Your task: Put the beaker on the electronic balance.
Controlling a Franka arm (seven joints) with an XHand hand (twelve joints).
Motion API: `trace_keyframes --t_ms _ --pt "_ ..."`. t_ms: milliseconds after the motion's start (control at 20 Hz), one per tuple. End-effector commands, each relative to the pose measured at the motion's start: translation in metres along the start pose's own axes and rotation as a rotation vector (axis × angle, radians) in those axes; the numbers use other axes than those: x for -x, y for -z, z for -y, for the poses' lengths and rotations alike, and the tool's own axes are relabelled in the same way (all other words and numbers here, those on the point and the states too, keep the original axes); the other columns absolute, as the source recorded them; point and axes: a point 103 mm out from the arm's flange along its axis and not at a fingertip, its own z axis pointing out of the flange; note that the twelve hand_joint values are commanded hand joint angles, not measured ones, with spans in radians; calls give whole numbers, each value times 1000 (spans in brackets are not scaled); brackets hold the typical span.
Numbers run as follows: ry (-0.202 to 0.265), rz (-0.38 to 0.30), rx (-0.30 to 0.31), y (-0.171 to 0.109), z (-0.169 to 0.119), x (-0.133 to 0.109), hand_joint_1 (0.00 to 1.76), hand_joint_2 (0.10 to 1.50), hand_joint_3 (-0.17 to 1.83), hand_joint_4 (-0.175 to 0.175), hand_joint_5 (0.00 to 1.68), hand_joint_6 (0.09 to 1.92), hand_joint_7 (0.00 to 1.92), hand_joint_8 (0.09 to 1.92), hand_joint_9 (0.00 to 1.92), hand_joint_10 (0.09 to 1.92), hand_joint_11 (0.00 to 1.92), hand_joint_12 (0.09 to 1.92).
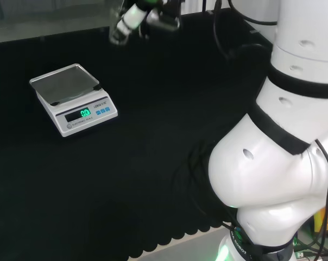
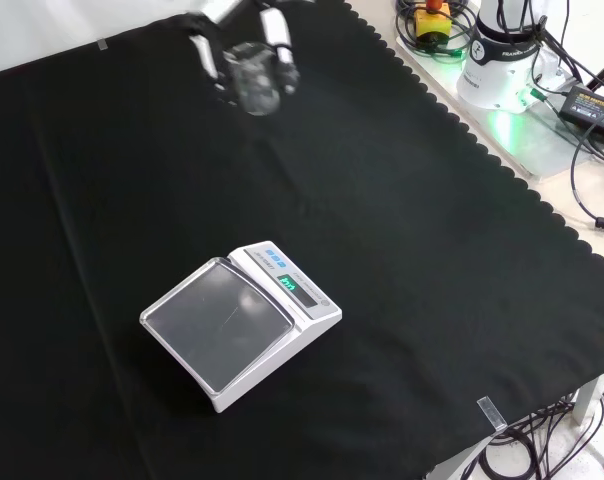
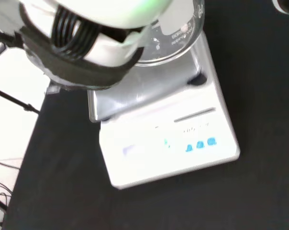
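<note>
A white electronic balance [image 1: 71,98] with a steel pan and a lit green display stands on the black cloth at the left of the head view; it sits low and centre in the front view [image 2: 242,325]. The hand [image 2: 237,60] hangs high over the cloth near the front view's top, its fingers curled round a clear glass beaker [image 2: 252,85]. In the head view the hand [image 1: 134,16] is at the top, beyond the balance. The wrist view looks past the beaker [image 3: 175,40] down at the balance [image 3: 163,129], well below it.
Black cloth [image 1: 153,163] covers the bench, with a scalloped edge at the front view's right. The arm's white links [image 1: 278,136] fill the head view's right. Cables and a power box [image 2: 592,100] lie off the cloth beside the arm's base [image 2: 502,50].
</note>
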Motion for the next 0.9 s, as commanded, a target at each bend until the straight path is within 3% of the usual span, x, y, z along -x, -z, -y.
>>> trace_keyframes --t_ms 50,300,500,650,900 --pt "-83 62 82 -81 47 -66 1332 609 625 -175 1476 228 1553 156 1903 87 1662 537" --pt "-114 59 119 -81 47 -46 1332 611 622 -175 1475 230 1552 158 1903 87 1661 539" --pt "-141 119 138 -79 35 -35 1332 612 620 -175 1474 231 1552 159 1904 87 1660 541" --pt "-145 145 131 -80 17 -30 1332 613 619 -175 1473 232 1551 159 1904 87 1660 542" --pt "-101 251 71 -78 -34 -26 1332 614 618 -175 1472 233 1550 161 1904 87 1659 544"
